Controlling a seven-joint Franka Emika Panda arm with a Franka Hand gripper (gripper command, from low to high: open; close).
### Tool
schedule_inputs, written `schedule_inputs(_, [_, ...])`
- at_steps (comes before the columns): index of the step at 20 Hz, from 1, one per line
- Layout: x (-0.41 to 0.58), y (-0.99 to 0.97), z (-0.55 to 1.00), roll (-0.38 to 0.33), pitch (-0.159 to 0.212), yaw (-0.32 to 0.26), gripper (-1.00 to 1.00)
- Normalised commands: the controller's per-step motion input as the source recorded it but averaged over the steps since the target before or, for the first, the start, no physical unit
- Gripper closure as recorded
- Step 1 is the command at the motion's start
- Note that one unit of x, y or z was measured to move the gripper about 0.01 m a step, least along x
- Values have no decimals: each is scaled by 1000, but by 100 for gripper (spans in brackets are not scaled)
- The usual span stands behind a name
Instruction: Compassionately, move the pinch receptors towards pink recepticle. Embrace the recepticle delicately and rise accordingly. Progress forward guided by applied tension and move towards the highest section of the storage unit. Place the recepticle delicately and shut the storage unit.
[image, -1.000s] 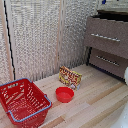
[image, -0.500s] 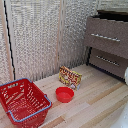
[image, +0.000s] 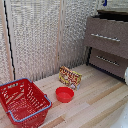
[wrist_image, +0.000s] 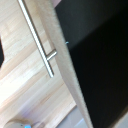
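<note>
The storage unit (image: 107, 37) is a dark brown chest of drawers on the exterior view's right, with silver bar handles (image: 106, 37). Its top drawer stands pulled out. In the wrist view I look down on that drawer's wooden front (wrist_image: 35, 75) and handle (wrist_image: 37, 37), with the dark open inside (wrist_image: 100, 65) beside it. A small dark blue bit (image: 105, 3) above the chest is all I see of my gripper, and its fingers are cut off by the frame. The pink recepticle is out of view.
A red plastic basket (image: 22, 102) stands on the wooden floor at the exterior view's left. A low red bowl (image: 64, 94) and a printed snack pack (image: 70, 77) are in the middle. A slatted wall (image: 45, 35) runs behind. A white shape (image: 126, 75) shows at the right edge.
</note>
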Motion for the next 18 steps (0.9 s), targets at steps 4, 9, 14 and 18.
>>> schedule_inputs(4, [-4, 471, -456, -363, 10, 22, -100])
schedule_inputs(9, [-16, 319, -255, -375, 21, 25, -100])
schedule_inputs(14, [-29, 222, -177, -375, 30, 41, -100])
schedule_inputs(18, [-46, 180, -142, -375, 35, 49, -100])
